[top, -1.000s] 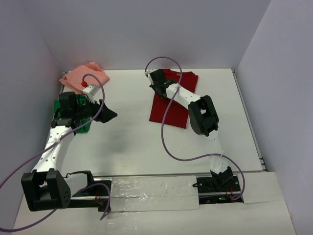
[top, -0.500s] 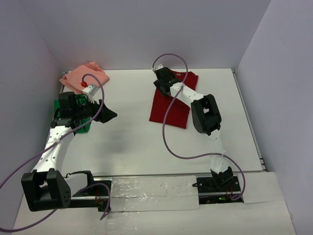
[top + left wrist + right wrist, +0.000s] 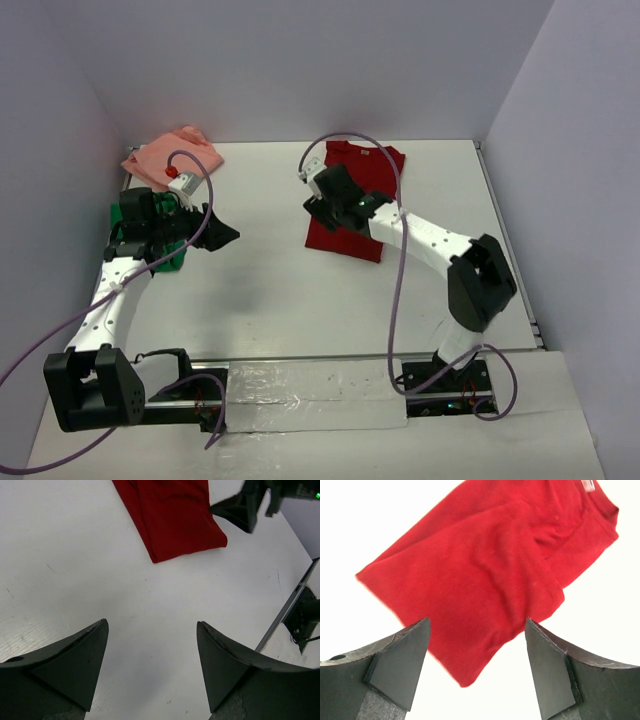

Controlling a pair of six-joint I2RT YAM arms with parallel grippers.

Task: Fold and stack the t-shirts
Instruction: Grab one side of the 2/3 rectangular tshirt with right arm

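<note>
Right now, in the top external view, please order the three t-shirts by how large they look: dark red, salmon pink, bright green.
1. dark red t-shirt, largest
2. salmon pink t-shirt
3. bright green t-shirt, smallest as seen, but the left arm hides most of it

Dark red t-shirt (image 3: 345,236): folded lengthwise, flat, far centre of table.
Green t-shirt (image 3: 168,263): left edge, mostly hidden.
Pink t-shirt (image 3: 170,152): crumpled, far-left corner.
</note>
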